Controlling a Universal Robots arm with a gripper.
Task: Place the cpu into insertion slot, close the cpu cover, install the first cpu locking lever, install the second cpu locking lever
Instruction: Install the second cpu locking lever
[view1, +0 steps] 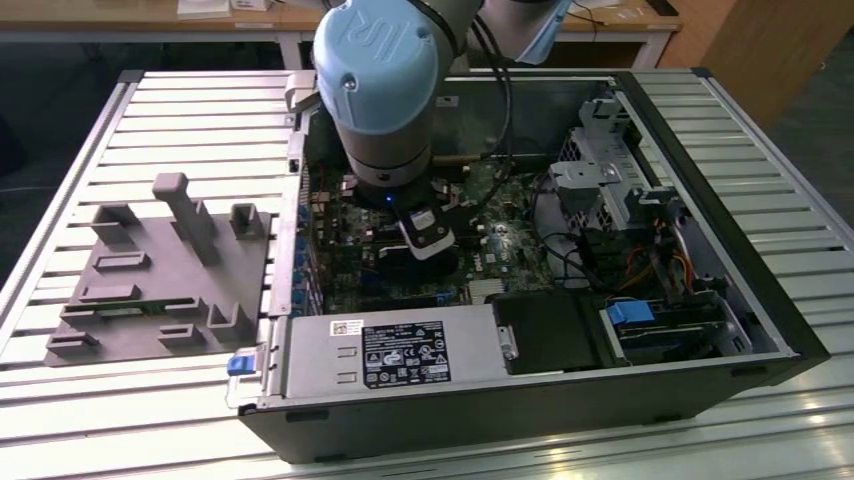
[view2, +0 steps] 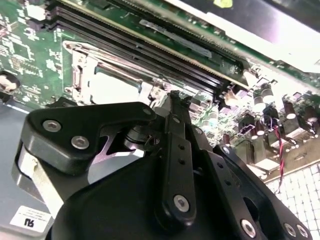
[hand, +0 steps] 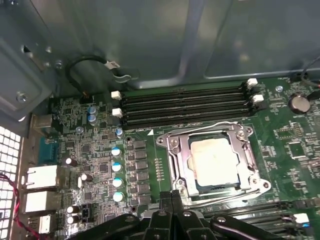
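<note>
Arm: reaches down into an open computer case (view1: 694, 300) lying on a slatted bench (view1: 120, 380), over the green board (hand: 90, 150).
Jaws (hand: 171, 197): fingers (hand: 167, 207) pressed together with nothing between them, poised just beside the near edge of the slot in the first wrist view; the same closed tips (view2: 176, 102) show in the second wrist view.
Cpu (hand: 215, 161): pale square top, seated flat in the slot.
Slot (hand: 196, 186): square socket on the board, just beside the long black memory slots (hand: 185, 102).
Cover (hand: 182, 160): metal frame lying down around the cpu, its window showing the chip's top.
Levers: a thin wire lever (hand: 200, 127) lies along the frame edge nearest the memory slots; whether it is latched I cannot tell.
Grey fixture (view1: 160, 280): stands on the bench at the exterior view's left, outside the case.
</note>
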